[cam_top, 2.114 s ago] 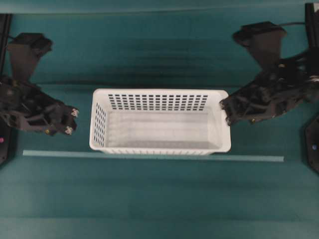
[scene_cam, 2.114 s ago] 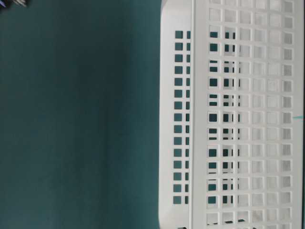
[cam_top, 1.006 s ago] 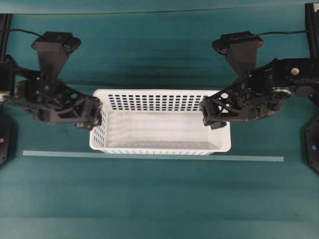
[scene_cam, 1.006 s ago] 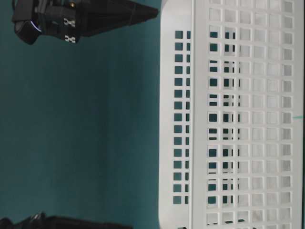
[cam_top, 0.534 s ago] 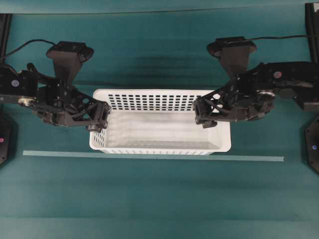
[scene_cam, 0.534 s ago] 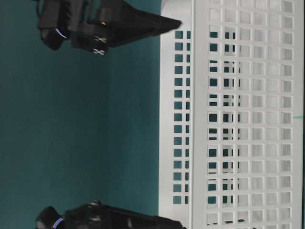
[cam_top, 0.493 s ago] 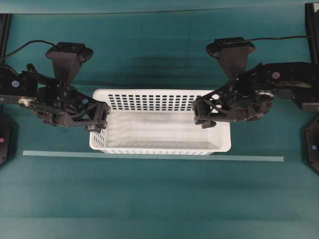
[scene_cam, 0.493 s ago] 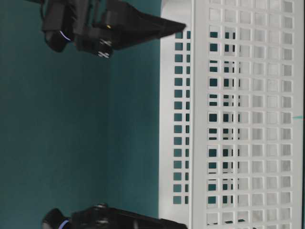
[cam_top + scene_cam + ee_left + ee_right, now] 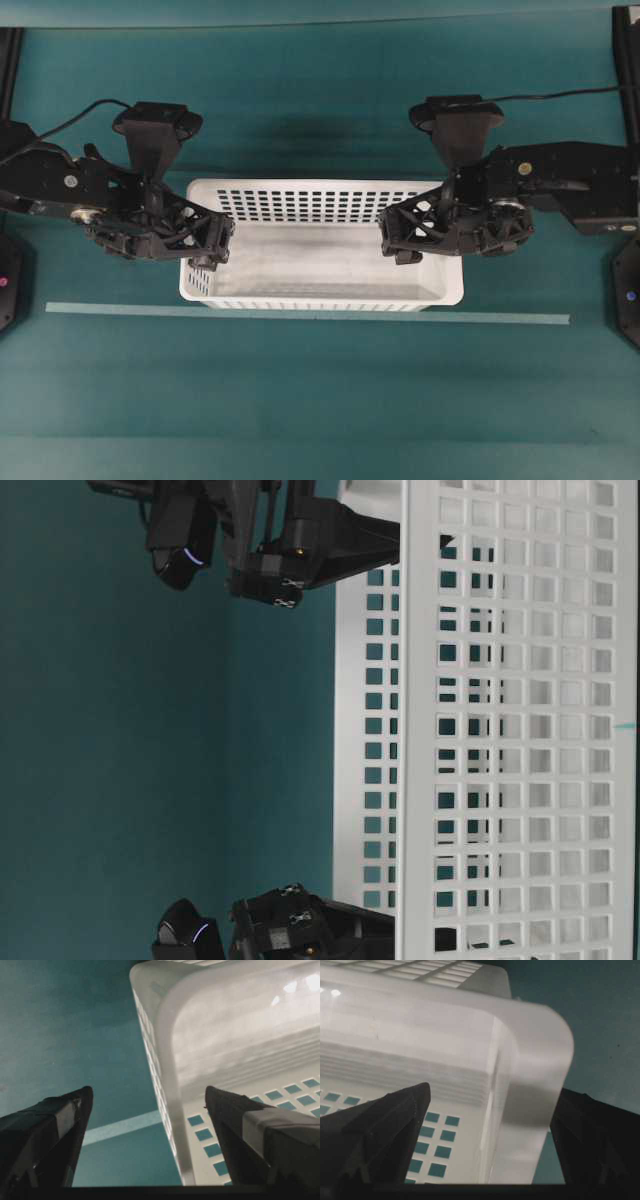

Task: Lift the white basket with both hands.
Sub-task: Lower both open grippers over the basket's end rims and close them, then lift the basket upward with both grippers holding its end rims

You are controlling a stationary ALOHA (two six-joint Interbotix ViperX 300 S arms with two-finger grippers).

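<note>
Two black arms reach in over a teal desk (image 9: 320, 400), one from each side, and both end at the short walls of the white basket (image 9: 320, 265) that sits between them.

Largest of all is the desk, which carries everything. A pale strip (image 9: 300, 314) runs along it just beside the basket's long near wall in the overhead view.

Next comes the basket, resting flat on the desk with its opening upward. Its walls are pierced by rows of small rectangular slots, and its floor is solid. Nothing lies inside it but the fingers that dip in.

The left arm (image 9: 60, 185) and the right arm (image 9: 570, 185) each carry a camera housing above the wrist.

The left gripper (image 9: 145, 1110) has its jaws spread wide and straddles the basket's left short wall: one finger is outside over the desk, the other inside over the basket floor, with the rounded rim running up between them. No finger is seen pressing the wall.

The right gripper (image 9: 492, 1105) has its jaws spread wide as well and straddles the right short wall near a rounded corner, one finger inside and one outside. The rim is between the fingers, and whether either finger touches the wall cannot be told.

In the table-level view both grippers reach to the basket's rim.
</note>
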